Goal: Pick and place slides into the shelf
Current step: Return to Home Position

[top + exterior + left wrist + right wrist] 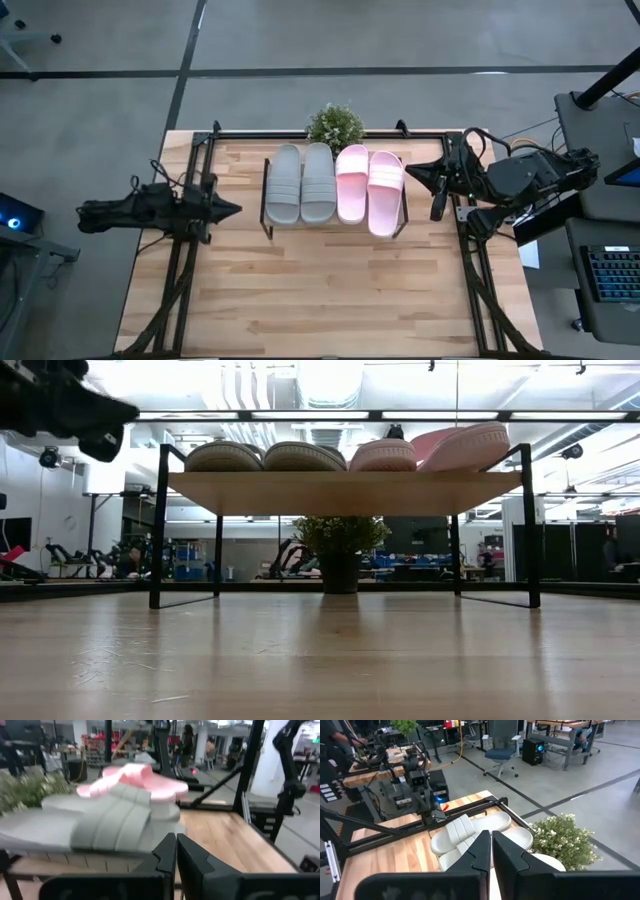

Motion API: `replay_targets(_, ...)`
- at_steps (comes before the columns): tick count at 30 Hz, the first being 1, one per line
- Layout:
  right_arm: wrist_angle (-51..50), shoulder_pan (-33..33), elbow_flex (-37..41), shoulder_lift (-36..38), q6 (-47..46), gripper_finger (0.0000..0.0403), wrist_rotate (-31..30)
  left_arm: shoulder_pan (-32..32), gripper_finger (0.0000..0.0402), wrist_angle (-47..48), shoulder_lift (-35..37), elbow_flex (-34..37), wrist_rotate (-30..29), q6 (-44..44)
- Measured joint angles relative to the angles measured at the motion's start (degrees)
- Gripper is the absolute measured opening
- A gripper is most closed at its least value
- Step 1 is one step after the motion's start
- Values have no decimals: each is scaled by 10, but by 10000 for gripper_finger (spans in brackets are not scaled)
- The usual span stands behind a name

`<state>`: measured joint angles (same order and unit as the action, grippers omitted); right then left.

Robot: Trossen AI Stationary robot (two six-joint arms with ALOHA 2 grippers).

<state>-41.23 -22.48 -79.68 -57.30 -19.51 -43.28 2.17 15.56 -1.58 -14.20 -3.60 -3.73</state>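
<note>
Two grey-green slides (300, 183) and two pale pink slides (369, 188) lie side by side, soles down, on the shelf (266, 228), a low rack with a wooden top (340, 492) on black legs. The rightmost pink slide (462, 446) is tilted, its far end raised. My left gripper (236, 209) is shut, left of the shelf and apart from it, pointing at it; its shut fingers (175, 851) face the grey slides (95, 822). My right gripper (413, 173) is shut, just right of the shelf, holding nothing.
A small potted plant (335, 126) stands behind the shelf at the table's far edge. Black rails (190, 250) run along the table's left and right sides. Bare wooden tabletop (330, 290) lies in front of the shelf.
</note>
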Motion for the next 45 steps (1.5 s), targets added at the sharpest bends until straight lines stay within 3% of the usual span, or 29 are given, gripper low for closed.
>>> replay_targets(6, 7, 0, 1, 0, -16, 8, 8, 0, 0, -51, 0, 28, 4, 6)
replay_targets(9, 15, 0, 3, -3, -9, 8, 46, 0, 0, -62, 0, 45, 6, 27)
replay_targets(22, 30, 0, 5, -24, 1, 8, 47, 0, 0, -158, 1, 127, 40, 11)
replay_targets(29, 44, 0, 7, -24, 7, 8, 46, 0, 0, -168, -5, 137, 49, 39)
replay_targets(34, 119, 0, 15, -35, 76, 8, 46, 0, 0, -166, -3, 137, 49, 7)
replay_targets(39, 217, 7, 17, -60, 119, 8, 83, 0, 0, -167, -15, 137, 49, -4)
replay_targets(45, 244, 67, 17, -67, 135, 8, 214, 0, 0, -167, -13, 138, 49, -4)
